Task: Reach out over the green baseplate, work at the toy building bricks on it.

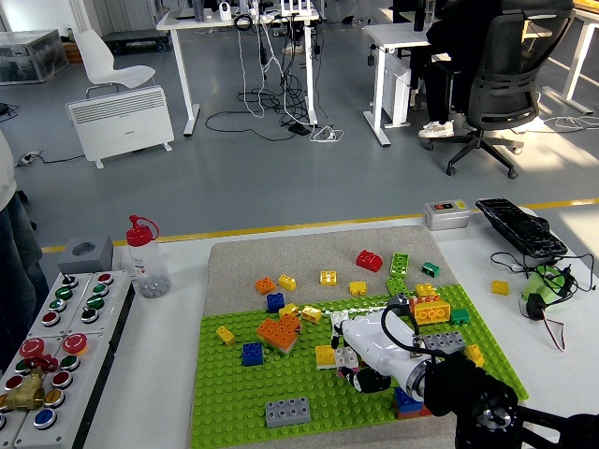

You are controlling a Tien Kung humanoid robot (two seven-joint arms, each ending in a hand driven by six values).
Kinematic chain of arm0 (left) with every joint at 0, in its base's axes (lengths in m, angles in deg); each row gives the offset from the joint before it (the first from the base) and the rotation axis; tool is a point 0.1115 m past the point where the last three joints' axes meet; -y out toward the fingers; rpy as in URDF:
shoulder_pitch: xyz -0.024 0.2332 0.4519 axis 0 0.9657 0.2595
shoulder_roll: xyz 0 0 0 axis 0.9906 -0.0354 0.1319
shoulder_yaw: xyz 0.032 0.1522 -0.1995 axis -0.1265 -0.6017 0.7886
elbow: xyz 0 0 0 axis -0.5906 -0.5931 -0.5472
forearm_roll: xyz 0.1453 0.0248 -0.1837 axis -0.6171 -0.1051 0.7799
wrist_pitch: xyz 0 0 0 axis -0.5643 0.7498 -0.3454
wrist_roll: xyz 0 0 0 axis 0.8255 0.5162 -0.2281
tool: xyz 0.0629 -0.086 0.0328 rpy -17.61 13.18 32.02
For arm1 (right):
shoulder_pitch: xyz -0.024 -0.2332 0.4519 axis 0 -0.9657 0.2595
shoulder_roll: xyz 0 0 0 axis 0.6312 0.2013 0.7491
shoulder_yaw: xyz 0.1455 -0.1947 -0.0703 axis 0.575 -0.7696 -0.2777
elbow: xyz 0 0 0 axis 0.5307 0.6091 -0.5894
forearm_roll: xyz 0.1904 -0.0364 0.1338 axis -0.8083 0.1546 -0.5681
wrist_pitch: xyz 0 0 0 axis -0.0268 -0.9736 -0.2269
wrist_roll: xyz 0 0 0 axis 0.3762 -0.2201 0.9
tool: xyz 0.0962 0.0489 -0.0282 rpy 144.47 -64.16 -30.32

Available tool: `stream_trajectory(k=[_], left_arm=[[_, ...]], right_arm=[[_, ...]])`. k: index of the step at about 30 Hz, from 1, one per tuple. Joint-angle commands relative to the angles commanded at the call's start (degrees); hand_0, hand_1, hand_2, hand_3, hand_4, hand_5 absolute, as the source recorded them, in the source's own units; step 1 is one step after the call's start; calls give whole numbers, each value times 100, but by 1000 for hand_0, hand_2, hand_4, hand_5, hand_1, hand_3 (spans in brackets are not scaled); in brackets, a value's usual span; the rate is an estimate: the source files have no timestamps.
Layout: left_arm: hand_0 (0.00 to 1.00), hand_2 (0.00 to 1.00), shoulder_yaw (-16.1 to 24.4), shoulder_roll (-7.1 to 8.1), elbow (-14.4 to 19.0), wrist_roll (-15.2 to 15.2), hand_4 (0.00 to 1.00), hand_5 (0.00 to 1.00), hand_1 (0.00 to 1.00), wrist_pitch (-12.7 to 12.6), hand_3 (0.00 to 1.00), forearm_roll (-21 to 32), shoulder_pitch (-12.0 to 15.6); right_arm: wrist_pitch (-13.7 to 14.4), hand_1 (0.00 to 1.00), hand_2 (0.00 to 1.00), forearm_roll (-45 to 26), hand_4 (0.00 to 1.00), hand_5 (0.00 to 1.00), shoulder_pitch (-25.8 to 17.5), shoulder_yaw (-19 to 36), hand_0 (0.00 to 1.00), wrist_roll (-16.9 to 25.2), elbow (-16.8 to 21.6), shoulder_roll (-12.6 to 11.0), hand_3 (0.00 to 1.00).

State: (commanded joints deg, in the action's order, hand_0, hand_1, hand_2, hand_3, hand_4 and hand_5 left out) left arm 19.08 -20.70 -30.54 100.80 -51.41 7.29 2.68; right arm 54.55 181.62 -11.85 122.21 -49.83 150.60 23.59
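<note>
Reaching from the right over the green baseplate (281, 393) on the bench, my robot hand (360, 360) hovers low beside a yellow brick (325, 355), fingers curled down, though I cannot tell whether they grip anything.

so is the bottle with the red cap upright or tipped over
Upright. The bottle stands on its base on the white table, left of the green baseplate, its red nozzle cap pointing up.
</note>
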Motion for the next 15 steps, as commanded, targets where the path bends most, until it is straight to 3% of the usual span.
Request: stream_trajectory(k=[15], left_arm=[[684,683,47,18,0,-8,353,998,696,-12,617,-48,-3]], right_arm=[[-197,319,550,79,549,95,-611,512,126,-269,1078,-834,532]])
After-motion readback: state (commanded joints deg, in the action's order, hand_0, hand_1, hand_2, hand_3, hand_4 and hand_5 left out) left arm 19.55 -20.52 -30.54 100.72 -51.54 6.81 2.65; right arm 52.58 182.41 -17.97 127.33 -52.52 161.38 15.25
